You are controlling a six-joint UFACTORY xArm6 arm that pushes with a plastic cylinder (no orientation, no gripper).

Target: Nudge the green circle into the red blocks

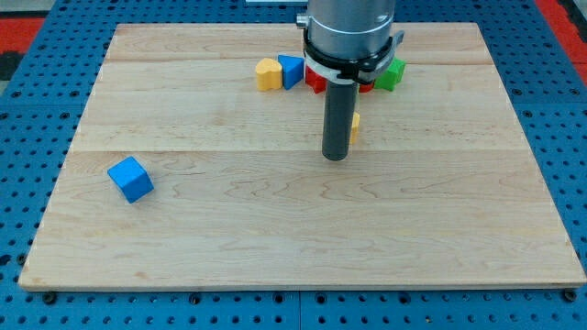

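Near board centre my tip (336,158) is moving slowly, no pincer here; approach step, green block (394,73) w/ red blocks (316,81) far behind, shape unclear.

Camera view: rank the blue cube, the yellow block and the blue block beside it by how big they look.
1. blue cube, alone at the view's left; it looks largest, but it lies nearer the view's bottom, so nearness may inflate it.
2. and 3. yellow block and blue block look alike; no ranking between them.
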